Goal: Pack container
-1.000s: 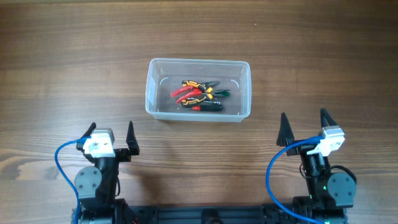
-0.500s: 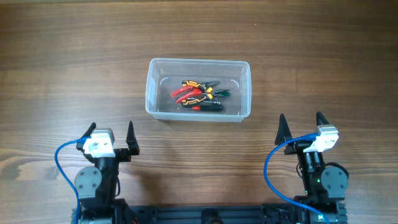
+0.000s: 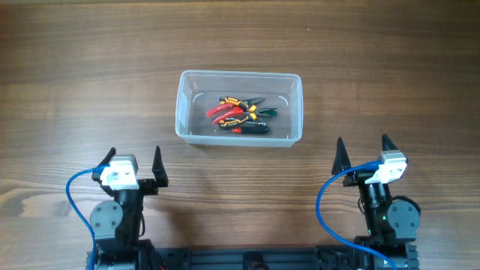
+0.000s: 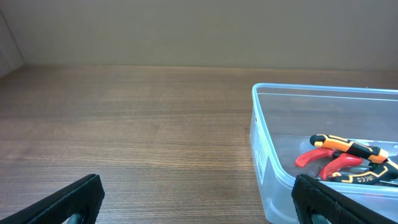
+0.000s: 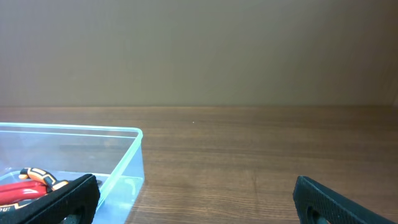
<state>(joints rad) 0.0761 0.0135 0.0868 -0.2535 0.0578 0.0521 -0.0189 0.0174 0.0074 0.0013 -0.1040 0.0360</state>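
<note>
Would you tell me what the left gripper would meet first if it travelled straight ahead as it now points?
Probably nothing: ahead of the left gripper lies only bare table. The container sits just off to its right, so it should pass alongside.

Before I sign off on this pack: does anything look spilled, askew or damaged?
Nothing stands out. The container sits upright and square, looks intact, with the hand tools all inside it. The left gripper and right gripper are both open, apart from it.
</note>
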